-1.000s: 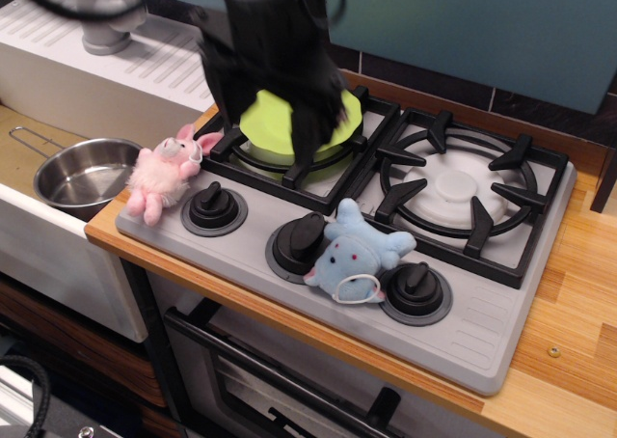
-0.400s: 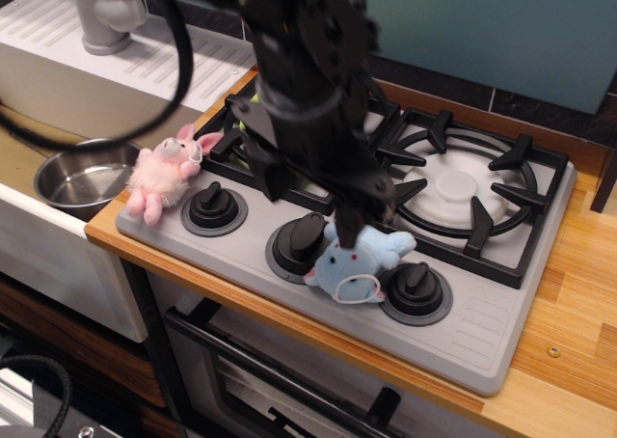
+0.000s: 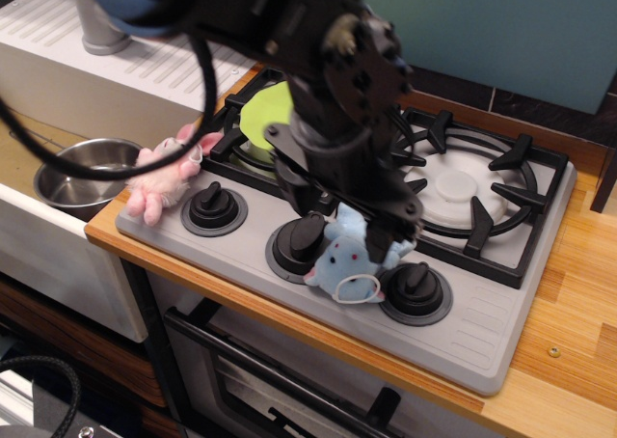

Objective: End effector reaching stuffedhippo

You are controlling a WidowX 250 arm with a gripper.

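The pincer (image 3: 378, 237) hangs low over the stove (image 3: 482, 342) on the wooden bench (image 3: 578, 303), its black tip overlapping the upper back of the stuffedhippo (image 3: 349, 263) — whether the jaws are spread or pinching the plush cannot be told. The hippo lies just below the pincer, between two knobs (image 3: 302, 241), top of its head toward the stove's front edge. Well off to the pincer's left sit a pink plush pig (image 3: 166, 176) and a steel pan (image 3: 82, 173); behind it, a green disc (image 3: 262, 116) lies on the burner.

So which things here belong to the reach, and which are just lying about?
Part of the job:
- end effector, low over the toy's back
- stuffedhippo, between two knobs

Just lying about:
- pink plush pig
- steel pan
- green disc on the left burner
- stove knobs
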